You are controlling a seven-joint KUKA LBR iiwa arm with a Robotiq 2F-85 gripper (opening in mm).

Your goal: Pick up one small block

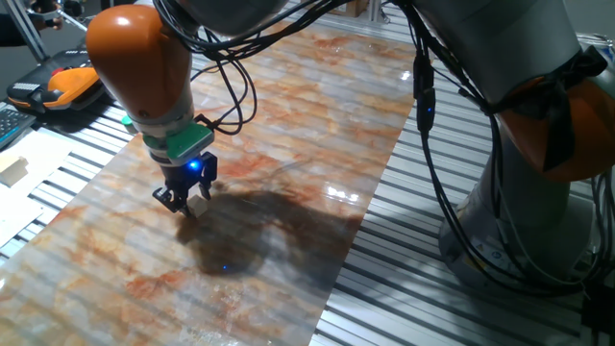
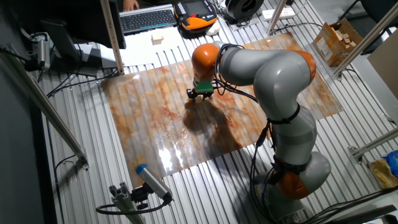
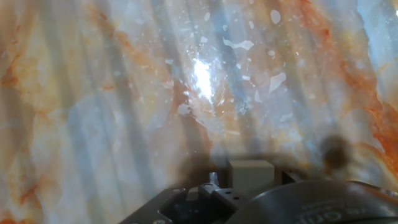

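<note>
The small block (image 3: 250, 173), a tiny light tan cube, shows at the bottom of the hand view, sharp against the blurred marbled board and set between the dark finger parts. My gripper (image 1: 184, 203) hangs from the orange wrist just above the marbled board (image 1: 288, 125), left of its middle, and casts a shadow on it. The block itself shows in one fixed view. In the other fixed view the gripper (image 2: 200, 94) sits over the board's far middle. The jaws look part open around the block.
A larger flat pale wooden block (image 1: 12, 170) lies on white paper left of the board and also shows in the other fixed view (image 2: 157, 39). An orange-and-black pendant (image 1: 60, 88) and a keyboard (image 2: 148, 18) lie beyond. A cardboard box of wood pieces (image 2: 339, 38) stands at the far right.
</note>
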